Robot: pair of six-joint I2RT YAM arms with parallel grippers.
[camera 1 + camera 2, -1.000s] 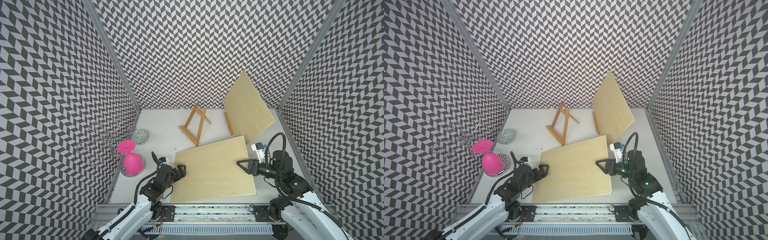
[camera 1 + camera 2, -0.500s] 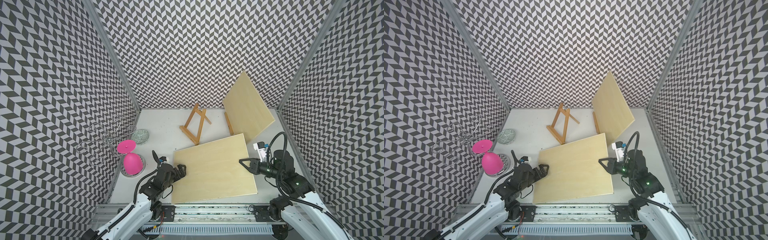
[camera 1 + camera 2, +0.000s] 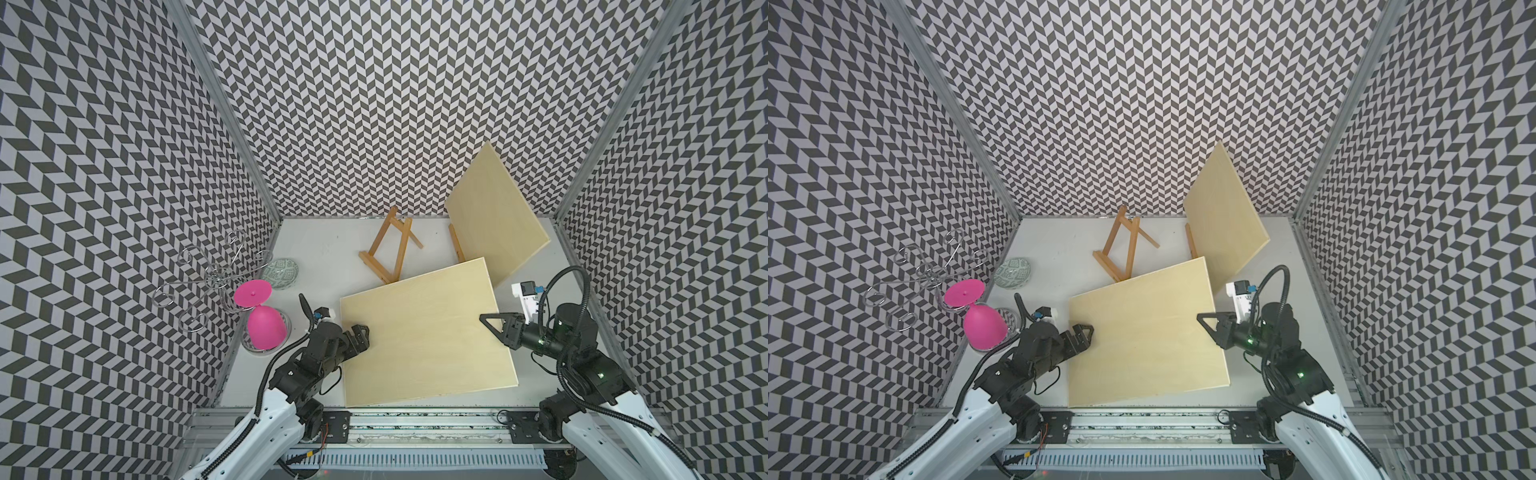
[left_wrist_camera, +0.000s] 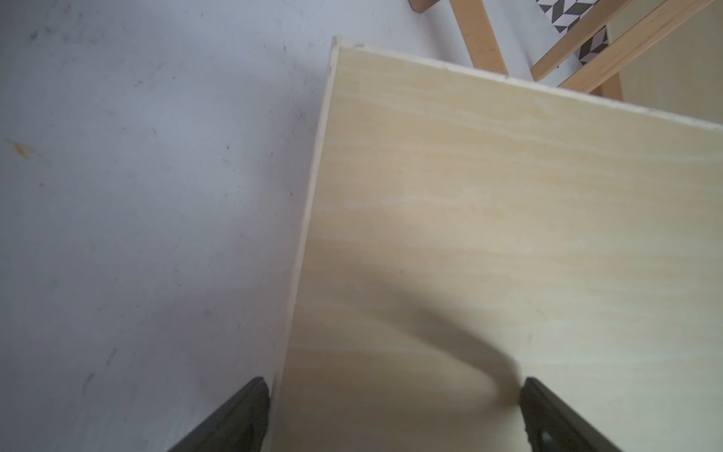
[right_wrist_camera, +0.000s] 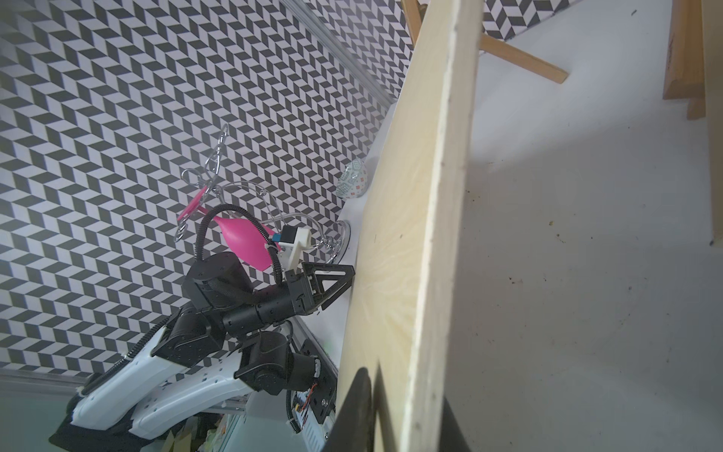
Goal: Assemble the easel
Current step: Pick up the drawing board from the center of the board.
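Two arms work a pale plywood board lying across the middle of the table.

At the board's 3 o'clock edge the right gripper has closed on the thin panel, one jaw on each face. In the right wrist view that edge stands clear of the table. At 9 o'clock the left gripper gapes wide and has hold of nothing. One finger hangs over the board's face and the other sits just off its edge, above the bare table.

The empty easel stands at 12 o'clock, with its ledge right by the board's far edge. We cannot tell whether the two touch. At 1 o'clock a second board leans on another easel.

We judge the panel stiff and light, but broad and smooth-faced. Pinched at one edge alone it makes a long lever, so it is likely to sag, swing or slip through narrow pads. We would take it at the middle of two opposite edges, 3 and 9 o'clock, so the weight is shared and the tilt stays under control.

The little easel looks light enough to skid or topple. We think the board should be set down gently on the ledge, not dropped or pushed against it.
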